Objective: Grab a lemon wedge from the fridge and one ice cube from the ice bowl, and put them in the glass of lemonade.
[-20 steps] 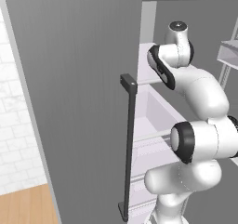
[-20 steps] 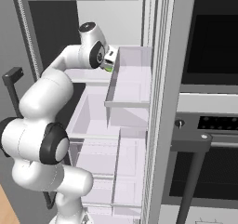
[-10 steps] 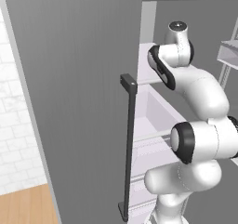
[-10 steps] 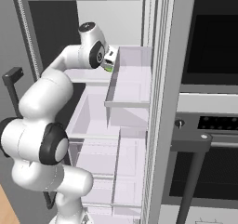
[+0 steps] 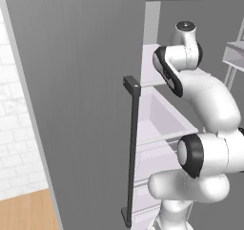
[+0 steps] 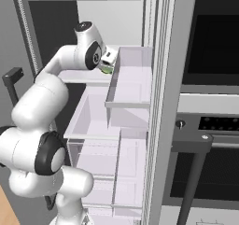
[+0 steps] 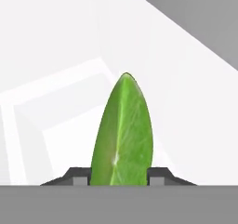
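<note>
Open fridge (image 6: 154, 102): white upper shelf (image 6: 88, 77) inside, lemon wedge (image 7: 122, 134) at its right end, near door bin (image 6: 130, 86). Clear drawers (image 6: 107, 158) below shelf. Wood floor (image 5: 24, 214) lower left.

matte grey fridge (image 5: 81, 95) with a dark bar handle (image 5: 132, 148) and white shelves (image 6: 130, 86); bright green lemon wedge (image 7: 123, 135) with pale streaks; black oven (image 6: 217, 37); white arm (image 6: 42, 102) with dark joints.
</note>
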Robot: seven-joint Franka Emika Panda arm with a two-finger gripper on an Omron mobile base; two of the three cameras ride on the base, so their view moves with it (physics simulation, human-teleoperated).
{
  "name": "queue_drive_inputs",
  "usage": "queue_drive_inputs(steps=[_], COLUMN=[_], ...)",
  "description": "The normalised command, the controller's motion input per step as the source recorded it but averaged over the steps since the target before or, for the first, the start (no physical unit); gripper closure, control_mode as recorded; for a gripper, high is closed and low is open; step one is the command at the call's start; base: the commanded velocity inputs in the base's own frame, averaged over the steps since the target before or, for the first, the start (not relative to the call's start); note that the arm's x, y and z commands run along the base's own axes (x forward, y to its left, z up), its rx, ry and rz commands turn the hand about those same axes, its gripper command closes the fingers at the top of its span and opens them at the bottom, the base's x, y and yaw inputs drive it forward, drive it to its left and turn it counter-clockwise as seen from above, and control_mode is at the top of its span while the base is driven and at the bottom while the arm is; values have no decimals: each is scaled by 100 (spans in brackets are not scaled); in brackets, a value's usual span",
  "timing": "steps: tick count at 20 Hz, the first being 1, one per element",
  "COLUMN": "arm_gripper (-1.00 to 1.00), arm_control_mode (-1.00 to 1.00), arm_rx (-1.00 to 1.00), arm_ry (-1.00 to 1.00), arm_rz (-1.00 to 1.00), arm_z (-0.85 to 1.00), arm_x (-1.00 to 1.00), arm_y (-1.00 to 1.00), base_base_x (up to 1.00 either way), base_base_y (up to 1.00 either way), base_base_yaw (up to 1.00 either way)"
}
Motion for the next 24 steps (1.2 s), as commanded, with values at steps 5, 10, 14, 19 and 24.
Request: queue_drive_inputs(steps=[5, 10, 14, 19, 24], arm_gripper=[100, 100, 100, 100, 100], arm_control_mode=[-100, -100, -100, -100, -100], arm_rx=[0, 0, 0, 0, -3], arm_ry=[-2, 0, 0, 2, 13], arm_rz=[13, 16, 15, 9, 4], arm_z=[12, 1, 0, 0, -16], arm_x=[-99, -100, -100, -100, -100], arm_y=[30, 15, 11, 7, 2], base_base_x=[0, 0, 0, 0, 0], base_base_y=[0, 0, 0, 0, 0], base_base_yaw=[0, 0, 0, 0, 0])
